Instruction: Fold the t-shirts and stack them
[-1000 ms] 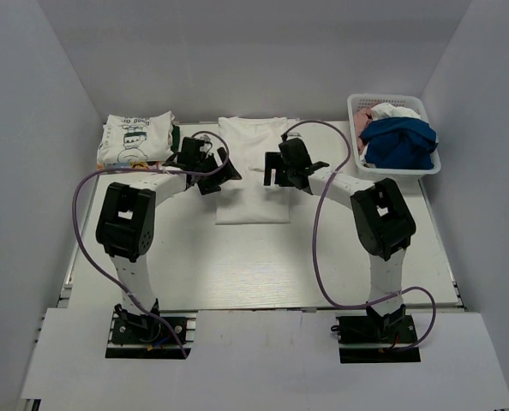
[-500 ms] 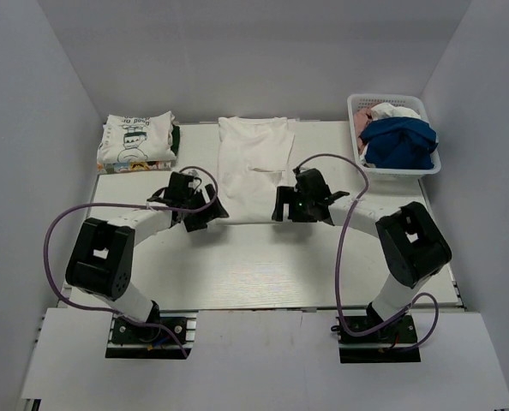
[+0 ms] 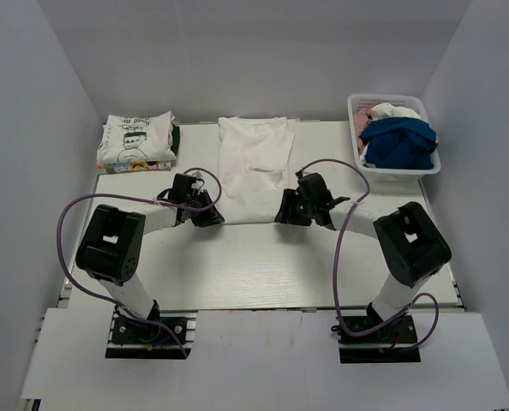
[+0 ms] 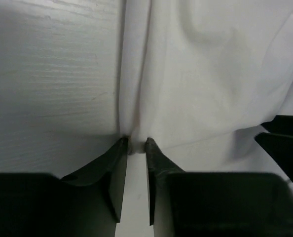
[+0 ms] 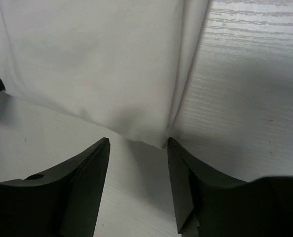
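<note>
A white t-shirt (image 3: 253,167), folded into a long strip, lies flat in the middle of the table. My left gripper (image 3: 210,216) is at its near left corner. In the left wrist view the gripper (image 4: 135,144) is shut on that corner of the t-shirt (image 4: 205,79), with cloth pinched between the tips. My right gripper (image 3: 287,214) is at the near right corner. In the right wrist view its jaws (image 5: 138,142) stand apart, and the t-shirt's (image 5: 97,64) corner lies just beside the right fingertip (image 5: 172,144), not clamped. Folded white t-shirts with dark print (image 3: 136,141) are stacked at the far left.
A white lattice basket (image 3: 390,98) at the far right holds a royal-blue t-shirt (image 3: 398,141) and other bunched cloth. Purple cables loop from both arms over the table. The white walls stand close on three sides.
Both arms have drawn back from the shirt's middle to its near hem corners. The left jaws have closed on the left corner. The right jaws have narrowed but still stand apart.
</note>
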